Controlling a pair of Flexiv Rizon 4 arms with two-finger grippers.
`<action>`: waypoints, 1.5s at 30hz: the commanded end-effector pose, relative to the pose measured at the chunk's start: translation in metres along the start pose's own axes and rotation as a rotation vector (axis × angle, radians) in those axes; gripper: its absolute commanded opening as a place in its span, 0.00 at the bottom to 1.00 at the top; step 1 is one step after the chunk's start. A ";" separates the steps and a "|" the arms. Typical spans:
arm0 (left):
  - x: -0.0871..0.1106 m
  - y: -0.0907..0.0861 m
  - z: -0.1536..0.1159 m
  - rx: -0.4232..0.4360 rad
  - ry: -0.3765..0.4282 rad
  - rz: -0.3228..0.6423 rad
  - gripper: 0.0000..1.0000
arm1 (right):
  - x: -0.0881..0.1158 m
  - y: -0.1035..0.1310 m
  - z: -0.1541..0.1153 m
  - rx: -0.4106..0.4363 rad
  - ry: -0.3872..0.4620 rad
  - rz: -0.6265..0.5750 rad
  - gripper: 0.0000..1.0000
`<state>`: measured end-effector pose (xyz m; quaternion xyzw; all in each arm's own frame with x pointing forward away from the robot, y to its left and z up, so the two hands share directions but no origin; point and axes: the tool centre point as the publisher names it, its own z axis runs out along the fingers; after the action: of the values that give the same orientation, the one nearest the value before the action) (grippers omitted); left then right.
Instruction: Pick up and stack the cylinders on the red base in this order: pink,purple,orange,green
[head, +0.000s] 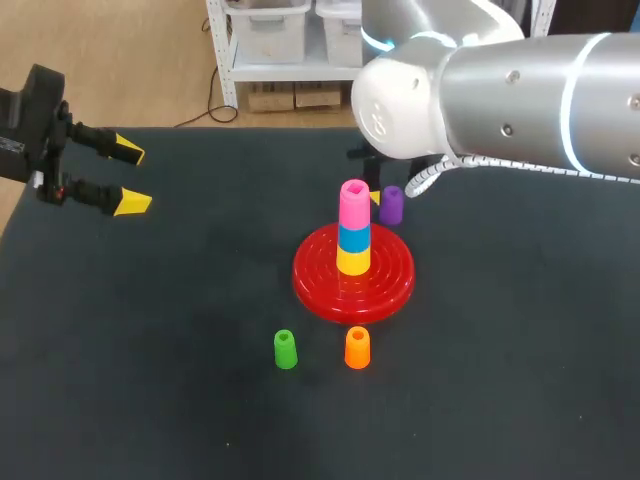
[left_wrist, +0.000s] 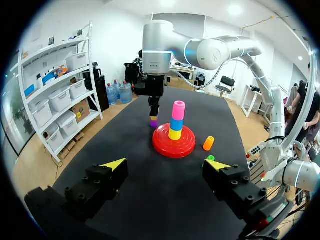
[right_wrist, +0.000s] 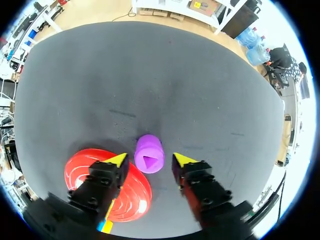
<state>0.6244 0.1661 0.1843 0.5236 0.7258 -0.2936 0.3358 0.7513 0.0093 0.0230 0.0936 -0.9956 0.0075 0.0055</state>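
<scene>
Three stacked pieces: a yellow cylinder (head: 353, 262), a blue cylinder (head: 353, 239) and a pink cylinder (head: 354, 205) are sitting one on another at the middle of the base, pink on top. Each is a smooth, glossy plastic tube, and the pink one is showing a hollow top.
Red base (head: 320, 280): a round, shiny plastic disc with raised concentric ridges is lying flat on the table.
Purple cylinder (right_wrist: 149, 154): it is standing upright on the table just beside the base's far edge, its hollow end facing up and its wall smooth and slightly tapered.
Right gripper (right_wrist: 150, 159): it is hovering over the purple cylinder with the yellow tips straddling it, jaws closing, a gap showing on each side.
Green cylinder (head: 285, 349) and orange cylinder (head: 357, 347): both are standing upright side by side near the base's near rim, apart from each other, open tops up.
Left gripper (head: 130, 177): it is hanging over the table's far left corner, well apart from every piece, jaws spread wide around nothing. Its black blocky fingers are ending in wedge-shaped yellow tips.
Table (head: 150, 350): a dark, matte, cloth-like surface is covering it.
</scene>
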 end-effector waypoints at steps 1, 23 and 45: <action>0.001 0.000 0.000 -0.001 -0.002 0.002 1.00 | 0.001 0.001 -0.001 -0.001 -0.009 -0.003 0.44; 0.001 0.000 0.000 -0.001 -0.002 0.002 1.00 | -0.004 0.000 0.005 0.010 0.003 0.001 0.47; 0.001 0.000 0.000 -0.001 -0.002 0.002 1.00 | -0.013 -0.001 -0.062 0.028 -0.003 0.015 0.00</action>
<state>0.6244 0.1661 0.1843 0.5237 0.7258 -0.2936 0.3358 0.7671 0.0079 0.0524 0.0849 -0.9963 0.0160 -0.0030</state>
